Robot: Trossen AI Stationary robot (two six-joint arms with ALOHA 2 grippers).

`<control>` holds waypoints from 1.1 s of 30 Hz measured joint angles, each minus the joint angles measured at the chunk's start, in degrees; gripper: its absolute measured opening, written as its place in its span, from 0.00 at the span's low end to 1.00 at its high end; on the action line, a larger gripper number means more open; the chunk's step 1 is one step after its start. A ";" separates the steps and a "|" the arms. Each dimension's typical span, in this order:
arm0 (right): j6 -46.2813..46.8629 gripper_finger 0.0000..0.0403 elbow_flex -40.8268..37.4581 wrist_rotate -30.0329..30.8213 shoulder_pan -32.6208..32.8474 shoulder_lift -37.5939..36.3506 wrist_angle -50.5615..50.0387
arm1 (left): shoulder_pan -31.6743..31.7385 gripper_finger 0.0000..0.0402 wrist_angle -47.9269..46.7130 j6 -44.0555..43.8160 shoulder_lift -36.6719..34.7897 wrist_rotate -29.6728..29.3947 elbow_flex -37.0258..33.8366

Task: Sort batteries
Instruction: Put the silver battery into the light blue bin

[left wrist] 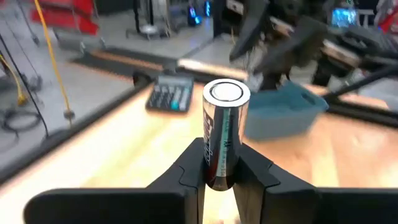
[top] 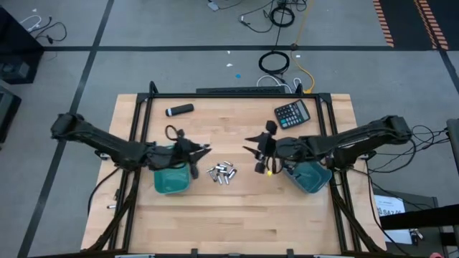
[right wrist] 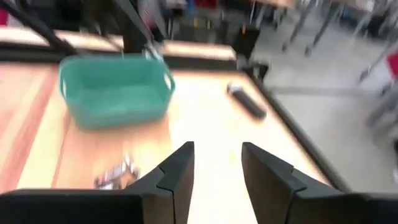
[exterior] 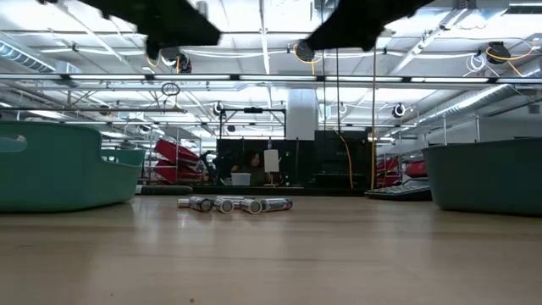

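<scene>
Several small silvery batteries (top: 222,173) lie in a loose pile on the wooden table between the two teal bins; the low view shows them (exterior: 235,204) in a row. My left gripper (top: 206,150) hovers beside the left bin (top: 172,179), left of the pile, shut on one silvery battery (left wrist: 224,134). My right gripper (top: 249,145) hangs open and empty right of the pile, near the right bin (top: 310,177). Its wrist view shows the open fingers (right wrist: 217,155), with the pile (right wrist: 115,177) and the left bin (right wrist: 115,90) beyond. My left gripper pinches the silvery battery between its two fingers (left wrist: 193,165) at its lower half (left wrist: 219,171). The battery's other half stands out past the fingertips, its flat end (left wrist: 227,92) showing. It is lifted clear of the table, and the fingers reach level toward the table's right.
A black calculator (top: 292,113) lies at the far right of the table, and a black-and-grey marker-like cylinder (top: 179,110) at the far left. Black frame rails run along the left, right and far edges. Bare wood lies toward the near edge.
</scene>
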 joint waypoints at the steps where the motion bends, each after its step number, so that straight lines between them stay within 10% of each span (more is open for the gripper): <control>1: 1.54 0.31 0.00 -0.02 0.00 -1.01 -3.45 | -0.61 0.14 -3.54 -1.97 -1.62 0.00 -0.05; 13: 21.44 0.23 0.00 0.25 -0.52 2.57 -18.07 | -5.28 0.14 -39.15 -31.91 -7.79 -1.80 -0.10; 23: 22.26 0.12 0.00 -3.07 3.85 6.92 -17.55 | -6.65 0.16 -52.17 -47.02 -7.27 9.92 -0.10; 33: 22.68 0.11 0.00 -3.08 5.55 6.93 -17.49 | -5.46 0.61 -53.09 -48.25 -6.40 17.48 -0.07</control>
